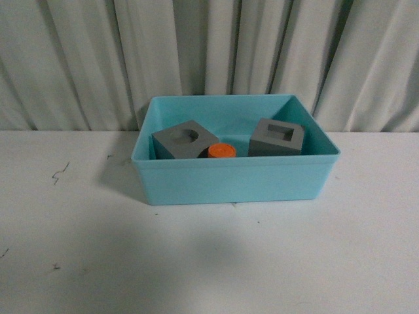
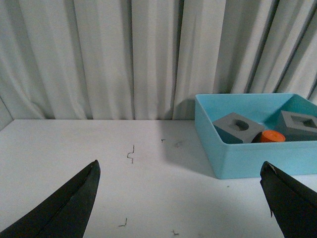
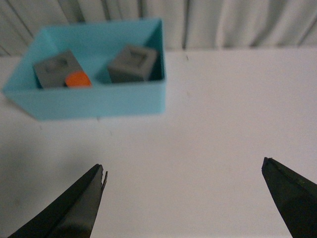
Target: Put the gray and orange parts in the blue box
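Note:
The blue box stands on the white table at the centre back. Inside it lie a gray cube with a round recess, an orange cylinder beside it, and a gray cube with a square recess. The box and its contents also show in the left wrist view, and the box in the right wrist view. My left gripper is open and empty over the table, left of the box. My right gripper is open and empty, well short of the box. Neither arm shows in the front view.
A pleated pale curtain hangs right behind the box. Small dark marks dot the white tabletop left of the box.

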